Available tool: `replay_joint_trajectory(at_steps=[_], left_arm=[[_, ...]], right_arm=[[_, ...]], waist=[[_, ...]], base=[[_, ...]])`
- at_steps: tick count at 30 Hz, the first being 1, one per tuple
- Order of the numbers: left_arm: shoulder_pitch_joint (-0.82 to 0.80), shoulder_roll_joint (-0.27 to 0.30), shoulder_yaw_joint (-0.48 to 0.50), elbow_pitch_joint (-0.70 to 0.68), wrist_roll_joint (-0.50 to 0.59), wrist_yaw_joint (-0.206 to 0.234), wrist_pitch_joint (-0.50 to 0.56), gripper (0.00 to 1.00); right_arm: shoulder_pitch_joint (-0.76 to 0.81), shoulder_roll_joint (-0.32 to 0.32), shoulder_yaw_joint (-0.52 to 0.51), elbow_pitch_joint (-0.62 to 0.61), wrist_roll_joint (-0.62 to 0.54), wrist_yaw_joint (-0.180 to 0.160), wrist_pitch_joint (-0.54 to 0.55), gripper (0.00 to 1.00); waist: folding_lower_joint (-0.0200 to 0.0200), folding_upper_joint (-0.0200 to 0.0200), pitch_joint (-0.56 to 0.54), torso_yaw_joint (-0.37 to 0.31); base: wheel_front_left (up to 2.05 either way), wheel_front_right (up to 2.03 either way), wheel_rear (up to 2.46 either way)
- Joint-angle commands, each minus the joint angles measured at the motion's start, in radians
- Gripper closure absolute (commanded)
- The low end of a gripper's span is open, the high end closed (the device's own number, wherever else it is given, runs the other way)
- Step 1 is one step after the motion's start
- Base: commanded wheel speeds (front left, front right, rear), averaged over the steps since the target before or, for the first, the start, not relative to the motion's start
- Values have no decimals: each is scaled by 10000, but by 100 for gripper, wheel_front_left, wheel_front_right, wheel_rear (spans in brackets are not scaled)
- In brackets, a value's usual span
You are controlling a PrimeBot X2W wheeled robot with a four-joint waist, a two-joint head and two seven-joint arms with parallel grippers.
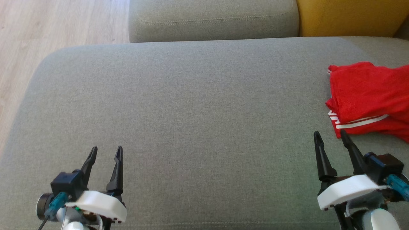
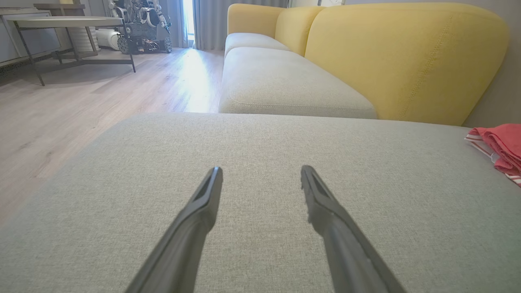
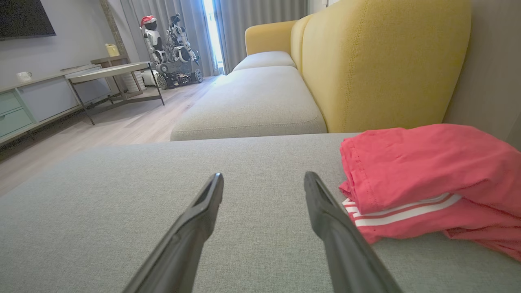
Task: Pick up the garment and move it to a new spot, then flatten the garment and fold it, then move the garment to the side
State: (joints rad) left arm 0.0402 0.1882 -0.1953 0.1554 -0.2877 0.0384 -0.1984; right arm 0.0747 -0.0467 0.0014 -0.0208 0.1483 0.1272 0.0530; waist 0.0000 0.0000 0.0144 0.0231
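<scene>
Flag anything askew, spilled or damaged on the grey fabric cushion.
Nothing spilled or damaged. The red garment with white stripes lies in a rumpled, uneven pile at the right end of the grey fabric cushion, beside the open right gripper; its layers do not line up. The left gripper is open and empty too.

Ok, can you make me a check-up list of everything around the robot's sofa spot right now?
Surface: grey cushion, flat and smooth.
Job's things: red garment with white stripes, lying in layers at the cushion's right side.
Clutter: nothing seen.
Grippers: left tool open, holding nothing; right tool open, holding nothing, tips close beside the garment.
Cables: left teal plug and right teal plug at the wrists.
Surroundings: yellow sofa back, wooden floor, table, parked robot.
</scene>
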Motion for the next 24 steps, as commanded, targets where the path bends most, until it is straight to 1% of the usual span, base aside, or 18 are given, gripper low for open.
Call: replay_joint_trajectory(at_steps=[1,17,18,21,24], left_arm=[[-426,232,310,-348,-87,68,-90,0],[-474,309,229,-345,-169,137,-152,0],[-6,81,-151,36,-59,54,-23,100],[140,-81,-217,509,-76,53,18,100],[141,-129,-151,571,-354,16,102,100]], right_arm=[[-225,-36,257,-372,11,35,1,0],[-232,-36,243,-376,105,35,45,0],[1,2,3,34,17,0,53,100],[71,8,12,560,35,0,53,100],[73,-5,15,648,360,1,38,100]], waist=[[0,0,-7,0],[0,0,97,5],[0,0,97,5],[0,0,98,4],[0,0,94,0]], base=[[0,0,0],[0,0,0],[0,0,0],[0,0,0],[0,0,0]])
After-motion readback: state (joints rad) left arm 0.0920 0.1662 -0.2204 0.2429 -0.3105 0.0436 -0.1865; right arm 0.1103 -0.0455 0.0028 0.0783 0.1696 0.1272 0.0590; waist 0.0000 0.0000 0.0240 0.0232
